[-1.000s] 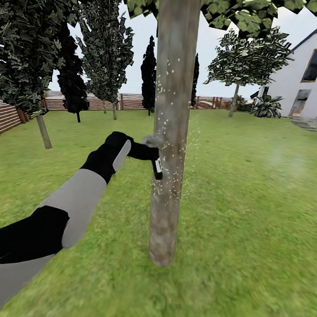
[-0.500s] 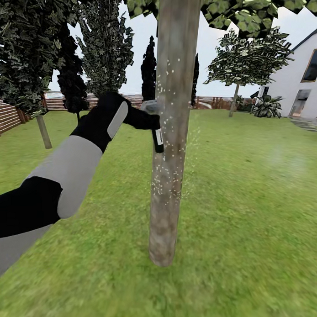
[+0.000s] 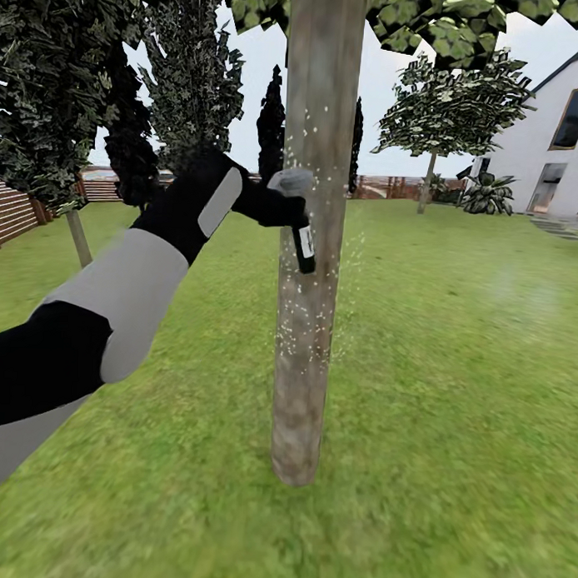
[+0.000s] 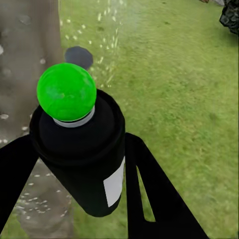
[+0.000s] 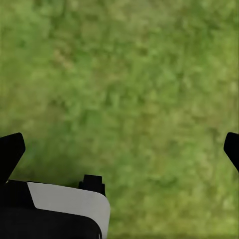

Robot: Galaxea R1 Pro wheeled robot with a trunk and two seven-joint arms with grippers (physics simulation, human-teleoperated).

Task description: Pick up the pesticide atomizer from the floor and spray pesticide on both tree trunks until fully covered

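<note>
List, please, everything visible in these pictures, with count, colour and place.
Tree trunk: one, grey-brown, speckled with white droplets, centre foreground.
Pesticide atomizer: one, black with a white label and a green top in the left wrist view, against the trunk.
Second tree: one, light-green canopy, far right.
Dark cone trees: several, background.
Fence: brown slats, left and rear.
House: white, right edge.
Lawn: green.
Left gripper: black, shut on the atomizer.
Right gripper: black fingertips wide apart, above grass.

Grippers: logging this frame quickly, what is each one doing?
Left gripper: closed on the pesticide atomizer.
Right gripper: open, holding nothing, over grass.
</note>
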